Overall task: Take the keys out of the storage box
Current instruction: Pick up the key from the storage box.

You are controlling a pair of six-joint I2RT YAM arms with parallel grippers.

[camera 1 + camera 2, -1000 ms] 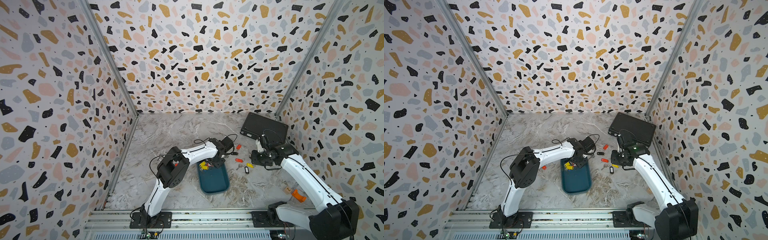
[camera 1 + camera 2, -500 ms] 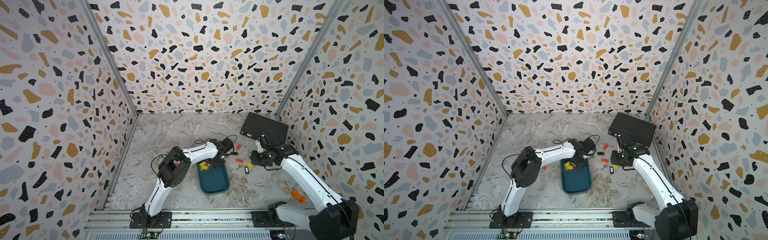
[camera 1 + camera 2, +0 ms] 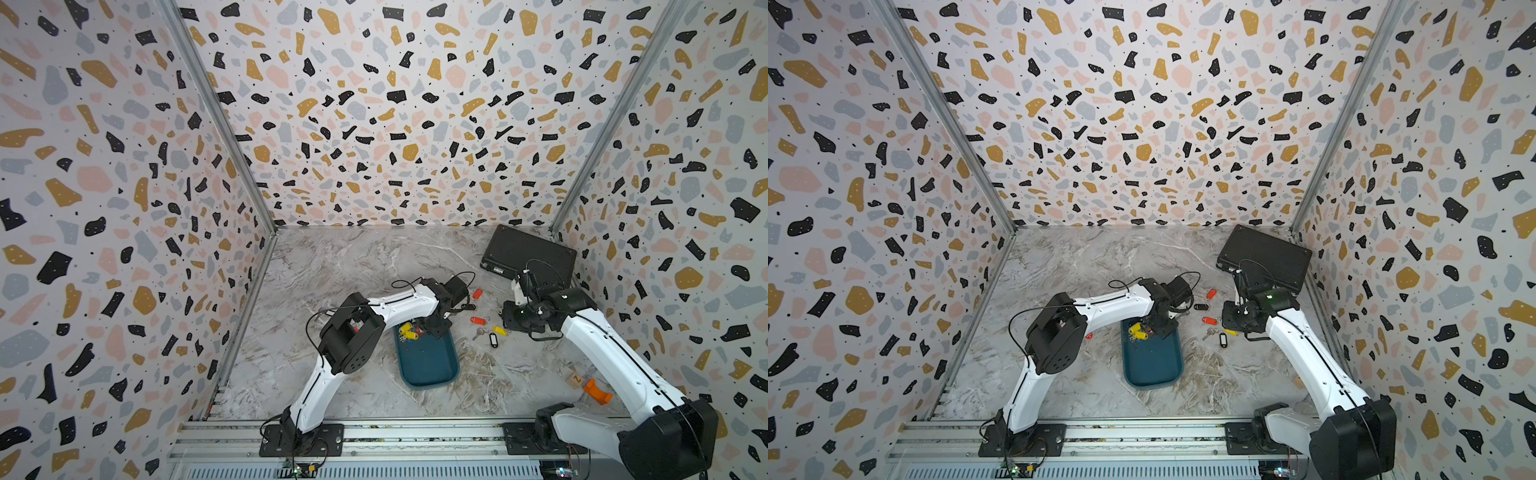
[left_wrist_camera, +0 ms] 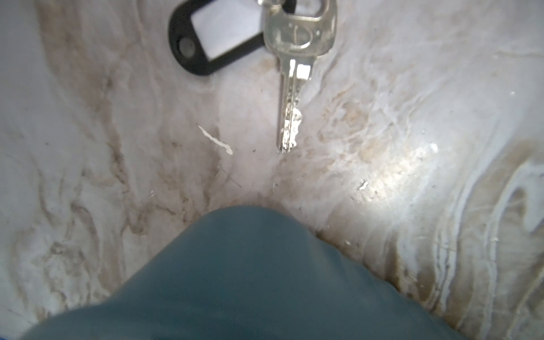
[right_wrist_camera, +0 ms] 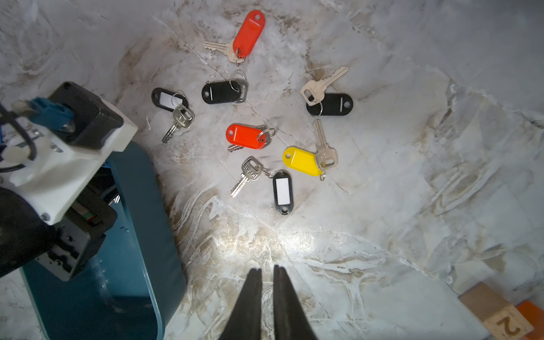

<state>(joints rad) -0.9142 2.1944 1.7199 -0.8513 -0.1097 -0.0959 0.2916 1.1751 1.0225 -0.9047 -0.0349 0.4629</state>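
Keys (image 5: 247, 137): mostly out on marble table (image 3: 353, 270), lying in a loose cluster beside storage box (image 5: 141, 235), on the right-arm side. Seven tagged sets counted in right wrist view: two with red tags (image 5: 249, 34), two with plain black tags (image 5: 329, 104), two with black tags and white inserts (image 5: 282, 190), one with yellow tag (image 5: 303, 162). All flat, none touching the box wall.

Left wrist view: rounded corner of storage box (image 4: 235, 265) in foreground. One black tag with white insert (image 4: 212, 32) and its silver key flat on the table just beyond, clear of the rim.

Remainder: small bunch with yellow tags (image 3: 407, 330) (image 3: 1137, 330) heaped at far end of storage box (image 3: 428, 365) (image 3: 1152, 365), plus at least one red-tagged set on the table left of it, by the left arm, seen in both top views.

Storage box: teal, shallow, near table middle, between the two arms, long axis pointing away from the base rail.

Left gripper (image 3: 428, 329): down inside far end of the box, right beside the yellow-tagged bunch. Clenched fully. Fingertips hidden under own body in both top views and out of frame in left wrist view, so no telling whether a key is caught between them.

Right gripper (image 5: 265, 269): hovering over bare table near the cluster, well short of the nearest key. Fingers all but together, thin slit only, nothing in it.

Elsewhere: black case (image 3: 528, 253) at far right corner. Wooden block marked "2" (image 5: 500, 315) with orange piece (image 3: 596, 390) just beside it, near right wall.
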